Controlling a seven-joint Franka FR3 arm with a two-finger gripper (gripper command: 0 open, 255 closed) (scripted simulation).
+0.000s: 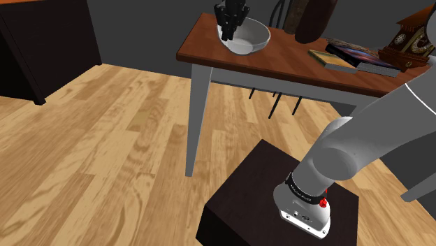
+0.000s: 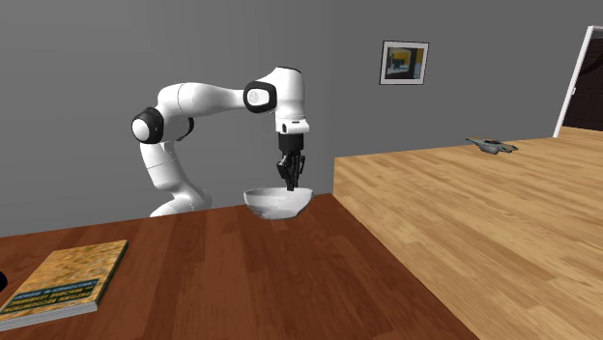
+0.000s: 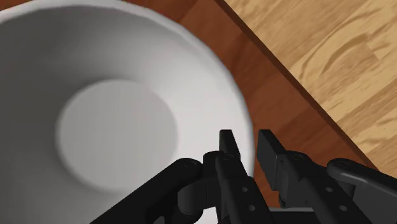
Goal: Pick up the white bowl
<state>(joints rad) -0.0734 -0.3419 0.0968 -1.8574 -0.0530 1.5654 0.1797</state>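
Sitting flat on its base, the white bowl (image 1: 253, 38) is at the very corner of the reddish-brown desk (image 1: 202, 47), close to both edges and not yet off the surface. It reads as a rigid, smooth shell: light enough for one gripper, I'd say, but slick, and likely to chip or crack if it drops to the wood floor (image 1: 105, 140) below. There's no handle, just a wide curved wall, so the rim is the sensible place to take it, one finger inside and one outside. And that's where the black gripper (image 3: 248, 139) is: in the wrist view its fingers stand close together with the bowl's wall pinched between them, clasping the rim on the side toward the desk's edge. A one-sided rim hold may let the bowl tip, so a firm squeeze and a slow, straight lift look wise. Farther along the desk, books (image 1: 353, 56) and a clock (image 1: 413, 38) lie side by side.
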